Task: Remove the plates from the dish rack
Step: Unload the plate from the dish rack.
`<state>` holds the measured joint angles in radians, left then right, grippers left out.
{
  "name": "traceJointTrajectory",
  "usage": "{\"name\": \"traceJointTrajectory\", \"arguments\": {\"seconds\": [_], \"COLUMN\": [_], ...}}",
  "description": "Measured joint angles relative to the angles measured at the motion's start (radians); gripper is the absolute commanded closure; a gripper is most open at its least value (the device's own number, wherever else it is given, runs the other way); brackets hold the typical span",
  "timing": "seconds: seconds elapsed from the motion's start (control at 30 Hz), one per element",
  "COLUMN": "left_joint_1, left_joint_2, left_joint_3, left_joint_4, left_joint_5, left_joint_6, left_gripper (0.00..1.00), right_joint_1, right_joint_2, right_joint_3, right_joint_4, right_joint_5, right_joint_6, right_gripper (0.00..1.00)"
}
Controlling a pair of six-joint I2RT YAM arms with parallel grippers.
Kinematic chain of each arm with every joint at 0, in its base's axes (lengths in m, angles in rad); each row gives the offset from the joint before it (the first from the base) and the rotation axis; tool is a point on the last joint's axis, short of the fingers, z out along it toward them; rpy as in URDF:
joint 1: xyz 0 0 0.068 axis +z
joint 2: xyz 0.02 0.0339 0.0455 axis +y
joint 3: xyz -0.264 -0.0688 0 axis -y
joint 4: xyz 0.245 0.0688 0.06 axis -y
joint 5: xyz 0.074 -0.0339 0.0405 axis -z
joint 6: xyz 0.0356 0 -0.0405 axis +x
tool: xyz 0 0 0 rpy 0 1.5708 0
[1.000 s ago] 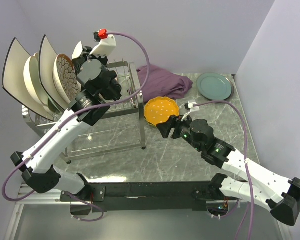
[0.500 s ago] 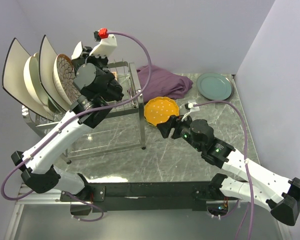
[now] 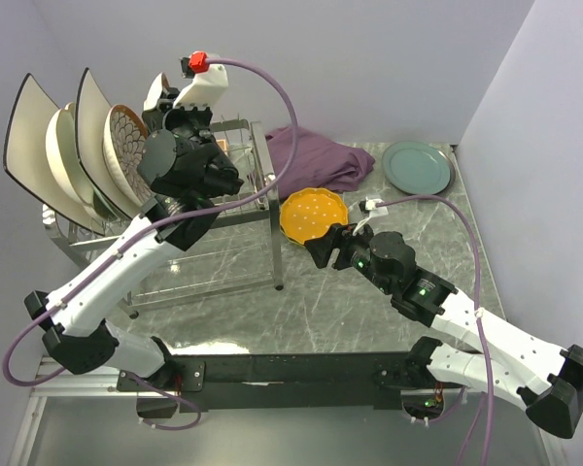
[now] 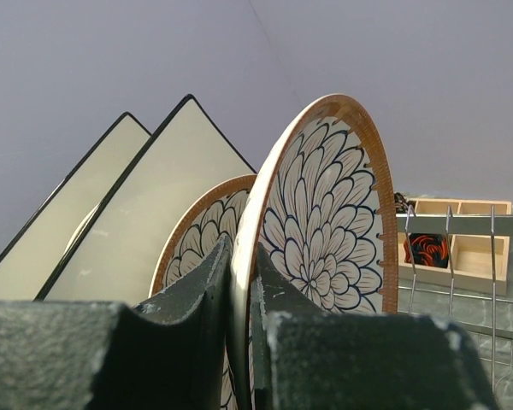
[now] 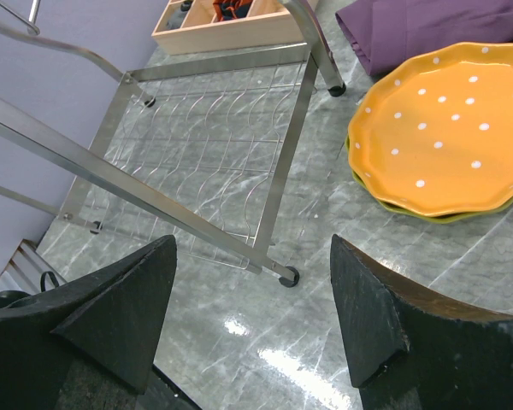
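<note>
Okay so, top view: the left gripper [image 3: 160, 121] is up at the dish rack [image 3: 248, 189] among the standing plates, the right gripper [image 3: 323, 248] hangs near the orange dotted plate [image 3: 313, 216] already on the table [image 3: 369, 311], purple cloth [image 3: 316, 160] behind it. Left wrist view: jaws pinched on the rim of the brown-patterned plate [image 4: 325, 222], the second patterned plate [image 4: 192, 248] and the white square plates [image 4: 145, 222] close behind, so I'd lift straight up, no tilting. Right wrist view: fingers [image 5: 111, 316] spread, holding nothing.

The top camera looks down on the whole table [image 3: 311, 311] from behind me. My left wrist view hugs a plate [image 4: 325, 231], facing far; my right looks down beside the rack [image 5: 154, 198]. Top shares both.
</note>
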<state>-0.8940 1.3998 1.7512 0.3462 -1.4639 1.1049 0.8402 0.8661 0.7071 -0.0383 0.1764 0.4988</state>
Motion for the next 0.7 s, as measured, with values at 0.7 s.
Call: {"name": "traceJointTrajectory", "arguments": {"seconds": [0.7], "left_joint_1": [-0.056], "left_joint_2": [0.020], "left_joint_3": [0.189], "left_joint_4": [-0.056], "left_joint_5": [0.014], "left_joint_6": [-0.152], "left_gripper": [0.99], "right_joint_1": [0.002], "right_joint_2": [-0.001], "right_joint_3": [0.014], "right_joint_4": [-0.003], "right_joint_5": [0.000], "right_joint_6": [-0.003], "right_gripper": [0.21]}}
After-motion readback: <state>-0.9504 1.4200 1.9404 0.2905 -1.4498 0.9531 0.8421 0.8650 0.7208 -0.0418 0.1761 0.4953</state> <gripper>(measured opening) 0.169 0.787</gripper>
